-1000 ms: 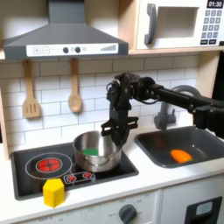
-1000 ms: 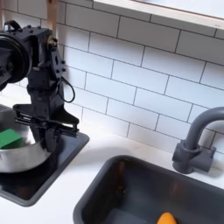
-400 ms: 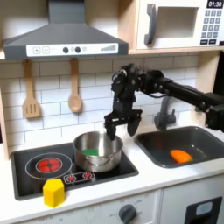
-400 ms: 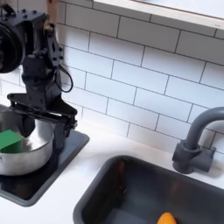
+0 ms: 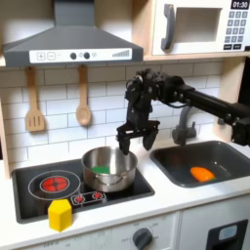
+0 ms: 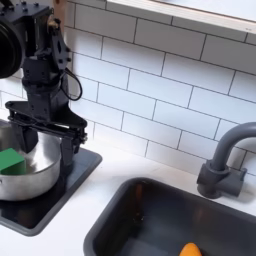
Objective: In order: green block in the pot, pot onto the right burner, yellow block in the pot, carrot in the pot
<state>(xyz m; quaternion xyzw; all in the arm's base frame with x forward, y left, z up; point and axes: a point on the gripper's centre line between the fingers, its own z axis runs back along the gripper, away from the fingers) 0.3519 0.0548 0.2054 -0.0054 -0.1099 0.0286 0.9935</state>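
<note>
Gripper (image 5: 137, 140) spread wide above pot (image 5: 108, 168) rim's right edge.

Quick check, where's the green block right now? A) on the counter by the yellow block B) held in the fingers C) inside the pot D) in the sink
C: the green block lies inside the pot on the stove, with the open gripper above the pot's rim, empty.
</note>
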